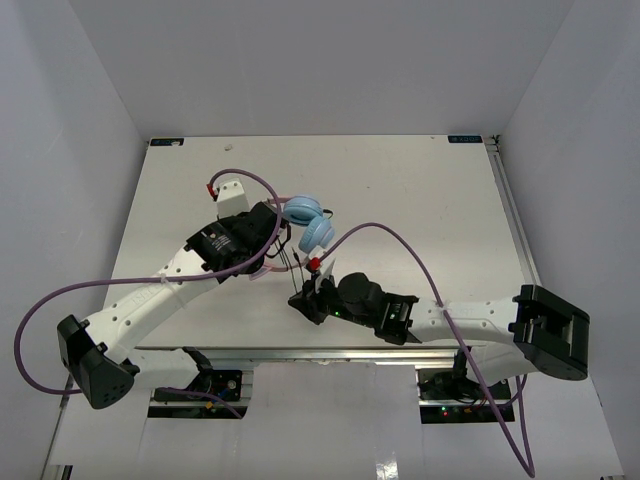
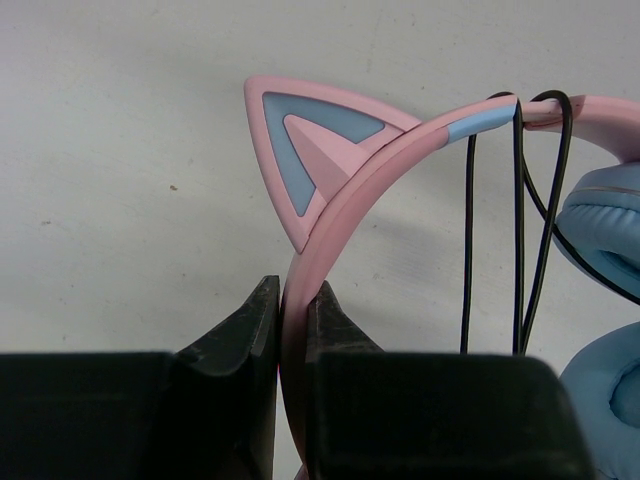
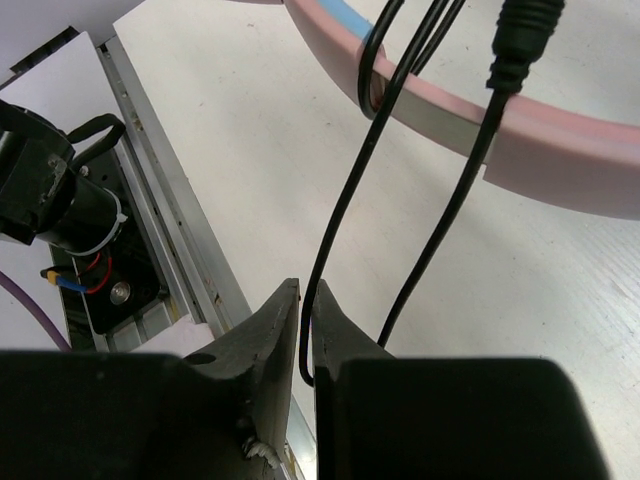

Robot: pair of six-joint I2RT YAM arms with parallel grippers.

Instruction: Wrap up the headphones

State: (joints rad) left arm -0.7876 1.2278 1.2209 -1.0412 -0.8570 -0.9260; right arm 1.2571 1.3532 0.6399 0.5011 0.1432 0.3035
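The left claw [image 2: 293,300] is closed down tight on the pink headband [image 2: 400,150], its two black fingers pressed against either side of the band with no gap showing. Just above its fingertips a pink and blue cat ear [image 2: 310,150] stands up from the band, and further along to the claw's right several strands of thin black cord [image 2: 518,230] hang looped over the band. Beyond those loops, at the far right, sit the light blue ear cups [image 2: 605,230]. The right claw [image 3: 303,295] has its fingers almost together, only a slit between them, and one strand of the cord runs down into that slit. Whether the fingers actually pinch it cannot be told. A second strand passes just to the right of this claw's fingertips and ends above in a black plug [image 3: 525,35] lying against the headband. To the claw's left runs the metal rail [image 3: 165,230] at the table's edge. From above, the headphones [image 1: 308,222] are just beyond the left claw and ahead of the right one, over the white table [image 1: 420,190].
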